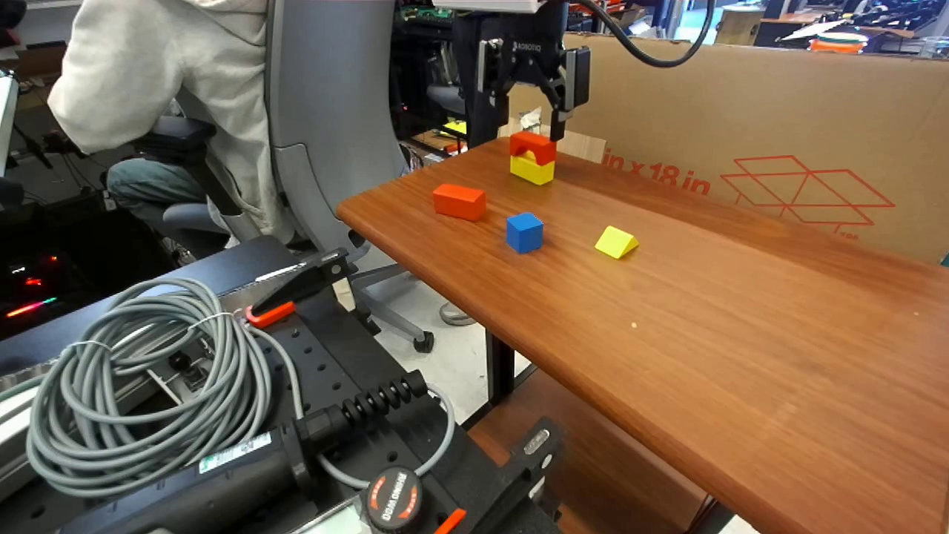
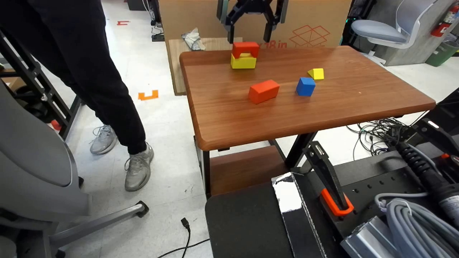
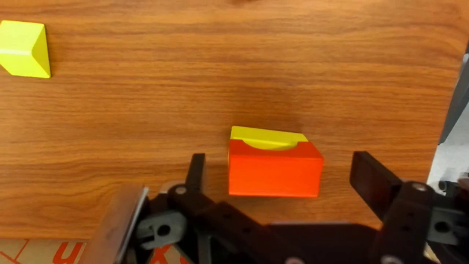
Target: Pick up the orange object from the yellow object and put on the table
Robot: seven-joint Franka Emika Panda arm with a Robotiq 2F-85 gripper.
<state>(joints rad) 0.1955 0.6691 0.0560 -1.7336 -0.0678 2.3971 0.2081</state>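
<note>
Plainly stacked: orange arch (image 1: 534,144) on yellow block (image 1: 531,172), gripper (image 2: 249,37) spread about it

Right on top of the yellow block sits the orange arch, hollow side down, touching it, and a bit of yellow shows through the gap in both exterior views. The stack stands upright near an edge of the table (image 1: 741,334).

The gripper's two fingers (image 3: 196,168) are held wide apart, one on each side of the arch; in the wrist view bare wood shows between the arch and each of them. How far down they reach beside it, I cannot tell.

On the same smooth reddish-brown top lie a longer red-orange block (image 1: 460,202), a blue cube (image 1: 524,233) and a yellow wedge (image 1: 616,242), with the cube between the other two.

Behind the table stands a cardboard sheet (image 1: 778,141), printed in red with a box outline and "18 in". Farther off, a green bin (image 2: 443,53) stands by a grey wall; what it holds cannot be made out.

Nearer the camera, a black perforated plate (image 1: 319,341) carries a coil of grey cable (image 1: 252,378) and a clamp (image 2: 324,175) with an orange grip. A person in a pale hoodie (image 1: 141,67) sits in a grey chair (image 1: 326,104); dark-clad legs (image 2: 96,64) stand on the pale floor (image 2: 172,157) near orange tape (image 2: 148,95).
</note>
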